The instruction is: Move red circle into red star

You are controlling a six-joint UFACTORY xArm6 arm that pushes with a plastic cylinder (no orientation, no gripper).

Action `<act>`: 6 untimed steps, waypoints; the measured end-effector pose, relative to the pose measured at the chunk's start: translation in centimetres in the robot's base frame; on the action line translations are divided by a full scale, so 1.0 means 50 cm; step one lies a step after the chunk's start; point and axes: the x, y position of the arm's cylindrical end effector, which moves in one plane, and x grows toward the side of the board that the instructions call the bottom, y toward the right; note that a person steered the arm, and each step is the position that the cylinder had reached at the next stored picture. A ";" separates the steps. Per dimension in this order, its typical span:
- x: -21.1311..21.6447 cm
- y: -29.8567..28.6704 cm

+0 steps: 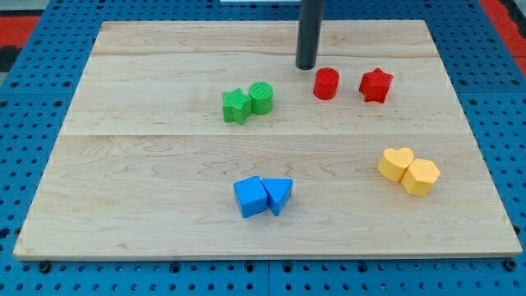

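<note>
The red circle (326,83) sits on the wooden board (164,164) near the view's top, right of centre. The red star (376,85) lies just to its right, with a small gap between them. My tip (306,67) is at the end of the dark rod, just up and to the left of the red circle, close to it but apart.
A green star (237,105) and a green circle (261,98) touch left of centre. A blue cube (251,196) and a blue triangle (279,195) touch near the bottom. A yellow heart (396,164) and a yellow hexagon (421,177) touch at the right.
</note>
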 end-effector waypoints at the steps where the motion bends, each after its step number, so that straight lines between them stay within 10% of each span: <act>1: 0.037 -0.005; 6: 0.222 0.264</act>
